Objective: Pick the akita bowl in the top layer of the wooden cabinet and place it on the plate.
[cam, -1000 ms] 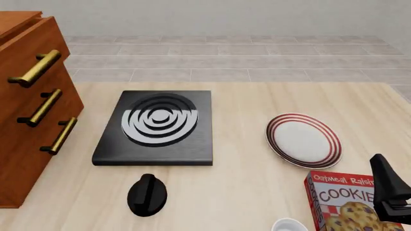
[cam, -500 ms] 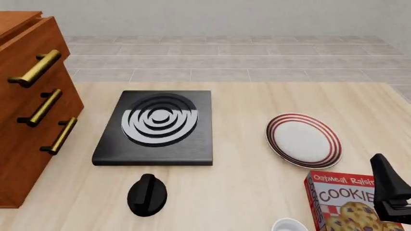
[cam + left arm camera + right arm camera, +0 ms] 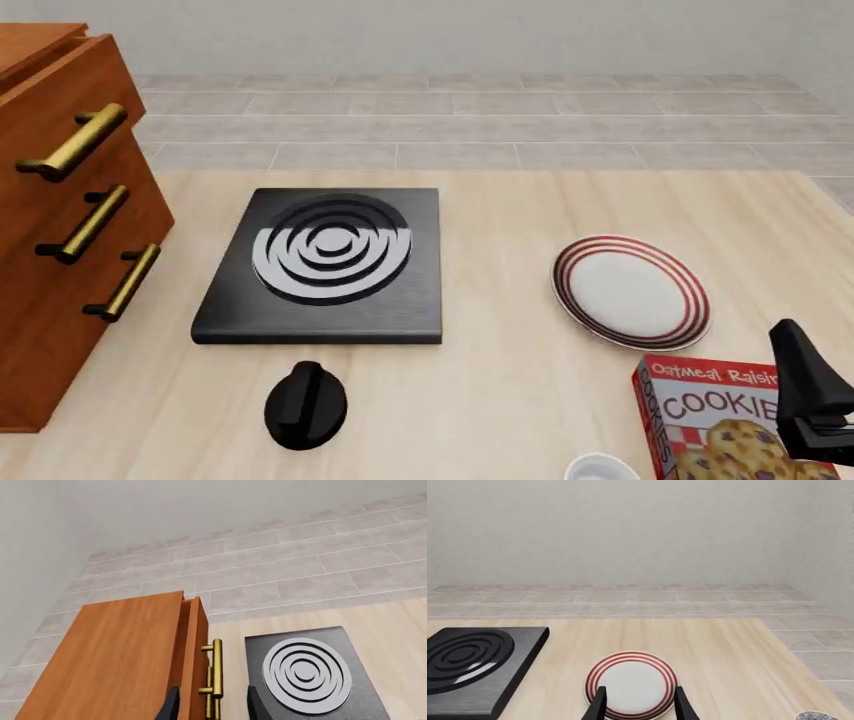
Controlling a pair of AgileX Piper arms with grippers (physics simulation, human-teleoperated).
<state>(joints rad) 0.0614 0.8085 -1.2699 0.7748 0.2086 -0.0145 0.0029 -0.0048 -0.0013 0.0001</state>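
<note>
Left gripper [image 3: 210, 709] open, away from the top layer's [image 3: 195, 645] brass handle [image 3: 216, 672]; right gripper [image 3: 637, 704] open, away from the plate [image 3: 630, 291]; akita bowl unseen, presumably inside the wooden cabinet [image 3: 60, 215]. Risk: a skewed pull slipping off the bar.

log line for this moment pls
left gripper: open, away from brass handle of reddish-brown wooden cabinet | right gripper: open, away from red-ringed white plate | speckled bowl: unseen
</note>
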